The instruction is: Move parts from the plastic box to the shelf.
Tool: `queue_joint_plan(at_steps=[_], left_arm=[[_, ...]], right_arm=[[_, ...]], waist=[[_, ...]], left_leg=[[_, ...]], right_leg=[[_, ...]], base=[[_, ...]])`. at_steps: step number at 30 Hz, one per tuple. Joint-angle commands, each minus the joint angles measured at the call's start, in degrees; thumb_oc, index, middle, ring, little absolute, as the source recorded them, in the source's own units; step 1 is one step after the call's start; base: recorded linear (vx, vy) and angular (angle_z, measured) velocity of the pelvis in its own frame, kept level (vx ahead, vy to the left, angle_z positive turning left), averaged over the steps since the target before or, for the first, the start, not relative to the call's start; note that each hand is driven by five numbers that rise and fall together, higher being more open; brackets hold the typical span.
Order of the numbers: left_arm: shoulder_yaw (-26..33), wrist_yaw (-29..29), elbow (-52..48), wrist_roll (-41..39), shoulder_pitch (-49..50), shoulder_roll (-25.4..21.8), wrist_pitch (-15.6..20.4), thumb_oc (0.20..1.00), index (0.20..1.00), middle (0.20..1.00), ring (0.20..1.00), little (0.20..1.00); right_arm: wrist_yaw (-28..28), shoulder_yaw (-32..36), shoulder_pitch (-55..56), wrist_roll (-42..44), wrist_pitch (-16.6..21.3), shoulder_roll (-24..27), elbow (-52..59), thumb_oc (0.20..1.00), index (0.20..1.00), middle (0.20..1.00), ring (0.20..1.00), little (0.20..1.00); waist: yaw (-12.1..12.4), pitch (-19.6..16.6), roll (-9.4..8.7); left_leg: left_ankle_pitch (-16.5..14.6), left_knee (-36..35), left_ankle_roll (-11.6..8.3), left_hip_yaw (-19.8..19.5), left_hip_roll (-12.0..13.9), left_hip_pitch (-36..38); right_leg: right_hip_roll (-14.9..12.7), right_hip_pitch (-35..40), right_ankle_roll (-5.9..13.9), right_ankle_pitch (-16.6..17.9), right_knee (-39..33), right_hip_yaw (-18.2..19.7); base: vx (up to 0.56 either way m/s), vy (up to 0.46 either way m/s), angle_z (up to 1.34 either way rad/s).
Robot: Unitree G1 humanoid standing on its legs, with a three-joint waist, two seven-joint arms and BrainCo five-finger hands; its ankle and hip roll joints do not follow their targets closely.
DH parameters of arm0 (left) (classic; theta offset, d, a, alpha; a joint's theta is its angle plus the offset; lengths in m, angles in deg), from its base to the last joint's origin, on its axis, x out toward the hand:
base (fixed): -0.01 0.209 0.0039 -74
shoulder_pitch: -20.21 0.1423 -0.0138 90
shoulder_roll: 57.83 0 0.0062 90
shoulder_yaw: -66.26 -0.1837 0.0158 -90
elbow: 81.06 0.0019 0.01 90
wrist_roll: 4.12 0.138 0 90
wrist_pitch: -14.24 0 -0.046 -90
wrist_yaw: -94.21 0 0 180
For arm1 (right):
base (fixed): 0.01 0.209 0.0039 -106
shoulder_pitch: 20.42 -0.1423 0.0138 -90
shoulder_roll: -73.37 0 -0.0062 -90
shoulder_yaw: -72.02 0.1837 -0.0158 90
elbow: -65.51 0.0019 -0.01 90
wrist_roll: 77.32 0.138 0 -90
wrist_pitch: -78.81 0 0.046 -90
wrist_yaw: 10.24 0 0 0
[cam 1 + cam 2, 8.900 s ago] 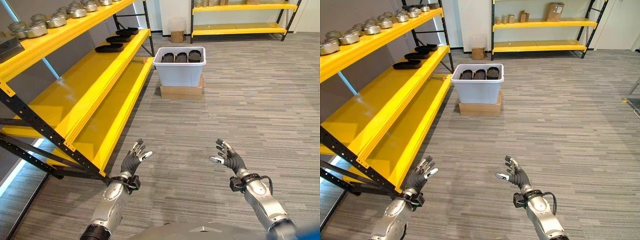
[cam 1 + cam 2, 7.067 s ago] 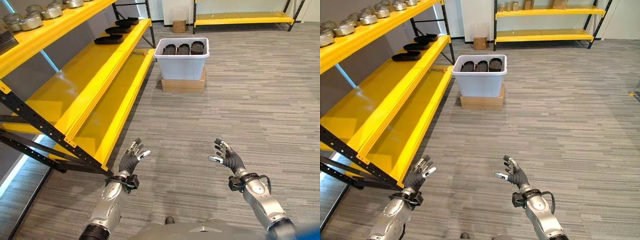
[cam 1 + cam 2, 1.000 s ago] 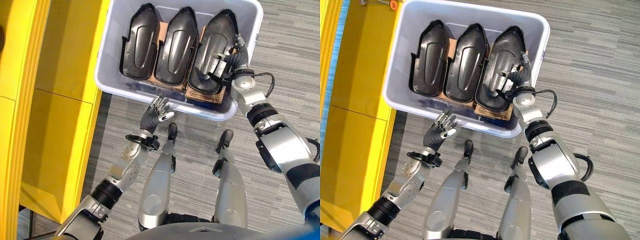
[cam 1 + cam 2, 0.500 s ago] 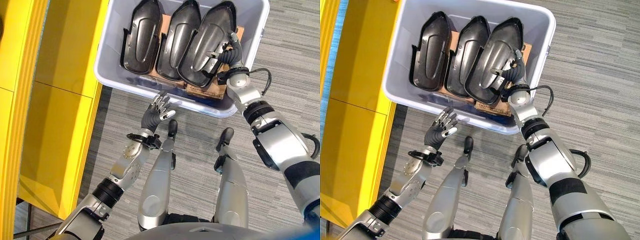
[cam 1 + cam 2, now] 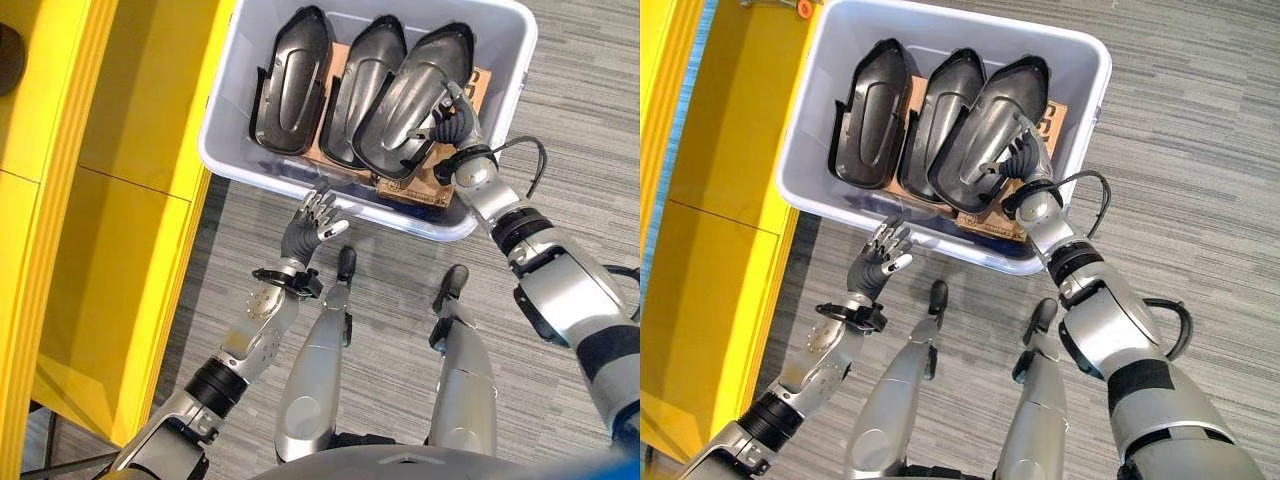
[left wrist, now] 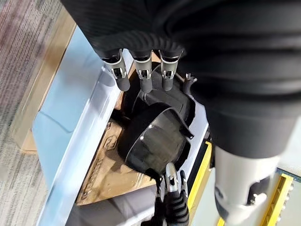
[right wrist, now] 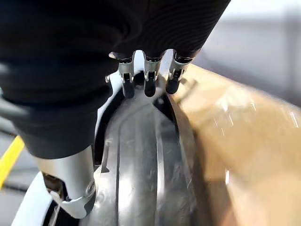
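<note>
Right hand (image 5: 452, 120) is at the rightmost black part (image 5: 412, 100), fingers spread over its right edge, part tilted and raised above its cardboard divider (image 5: 432, 178) inside the plastic box (image 5: 232, 120). Two more black parts (image 5: 290, 82) stand in the box to its left, side by side. Left hand (image 5: 305, 228) hangs just outside the box's near wall, fingers relaxed and spread, holding nothing. Yellow shelf (image 5: 120, 150) runs along the box's left side on grey carpet floor (image 5: 590, 130).
</note>
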Motion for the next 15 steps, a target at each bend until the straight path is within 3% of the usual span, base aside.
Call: queue_joint_plan(at_steps=[1,2,6,11,15], left_arm=[[2.1,0.9,-5.8,0.9,-0.5,-2.4,3.9,1.0,1.0,1.0,1.0,1.0],[2.2,1.5,-5.6,1.0,-0.4,-2.6,4.0,1.0,1.0,1.0,1.0,1.0],[3.6,1.7,-5.8,1.1,0.3,-2.8,4.1,1.0,1.0,1.0,1.0,1.0],[4.4,2.0,-5.5,0.8,0.6,-2.6,4.0,1.0,1.0,1.0,1.0,1.0],[4.6,1.9,-5.3,0.5,0.6,-2.4,4.2,1.0,1.0,1.0,1.0,1.0]], right_arm=[[-1.8,0.4,-3.0,-5.2,0.6,2.2,2.1,1.0,1.0,1.0,1.0,1.0],[-2.0,-0.7,-3.5,-8.1,0.6,5.6,4.3,1.0,1.0,1.0,1.0,1.0],[-3.0,-0.4,-3.3,-12.8,0.1,10.7,13.4,1.0,1.0,1.0,1.0,1.0],[-3.3,1.7,-2.2,-15.1,0.0,13.2,20.4,1.0,1.0,1.0,1.0,1.0],[-3.7,4.9,-0.6,-12.6,0.6,11.8,23.2,1.0,1.0,1.0,1.0,1.0]], waist=[[0.9,5.0,-3.56],[0.5,5.0,-3.9],[-0.2,5.0,-4.57],[-0.9,5.0,-5.28],[-1.1,5.0,-5.48]], left_leg=[[-7.2,5.4,1.44,3.6,1.8,-1.4],[-7.3,5.4,1.36,3.7,1.9,-1.1],[-7.4,5.3,1.27,3.9,2.2,-0.4],[-7.5,5.1,1.27,4.1,2.3,0.2],[-7.5,5.0,1.35,4.2,2.4,0.5]], right_leg=[[-0.2,10.3,2.52,-0.1,-9.4,-0.7],[-0.2,10.6,2.61,-0.1,-9.4,-0.7],[0.0,11.0,2.71,-0.2,-9.4,-0.4],[0.1,11.4,2.75,-0.2,-9.5,-0.3],[0.1,11.6,2.74,-0.3,-9.5,-0.3]], base=[[0.0,0.0,0.0],[0.0,0.0,0.0],[0.0,-0.001,-0.06],[0.0,0.0,-0.06],[0.0,-0.003,-0.02]])
